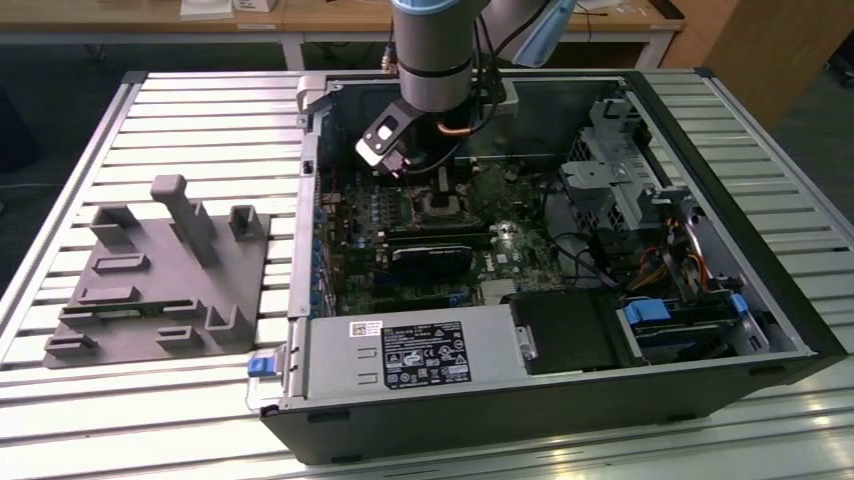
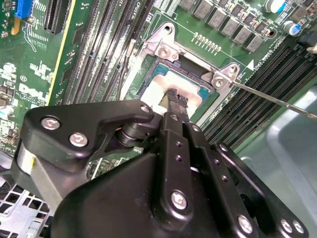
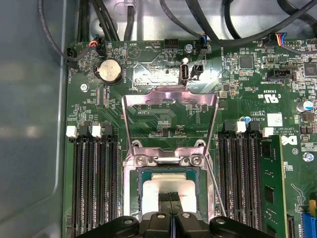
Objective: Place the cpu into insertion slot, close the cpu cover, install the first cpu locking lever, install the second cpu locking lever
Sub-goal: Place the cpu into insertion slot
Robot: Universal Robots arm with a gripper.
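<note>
The cpu (image 3: 153, 191), a pale silvery square, lies flat in the insertion slot (image 3: 168, 159) on the green board. In both wrist views my gripper (image 3: 171, 197) is straight over it, its thin black fingers pressed together and their tips touching the chip's face (image 2: 157, 91). The cpu cover (image 3: 171, 95), a silver frame with a large window, stands flipped open behind the slot. One thin metal locking lever (image 2: 272, 99) sticks out sideways from the slot's corner, unlatched. In the exterior view the gripper (image 1: 430, 195) reaches down into the open computer case at the slot (image 1: 441, 208).
Black memory slots (image 3: 94, 183) flank the socket on both sides. A black card (image 1: 430, 255), a power supply (image 1: 400, 350) and a drive cage (image 1: 614, 170) crowd the case. A grey fixture (image 1: 160, 280) sits on the slatted table at the exterior view's left.
</note>
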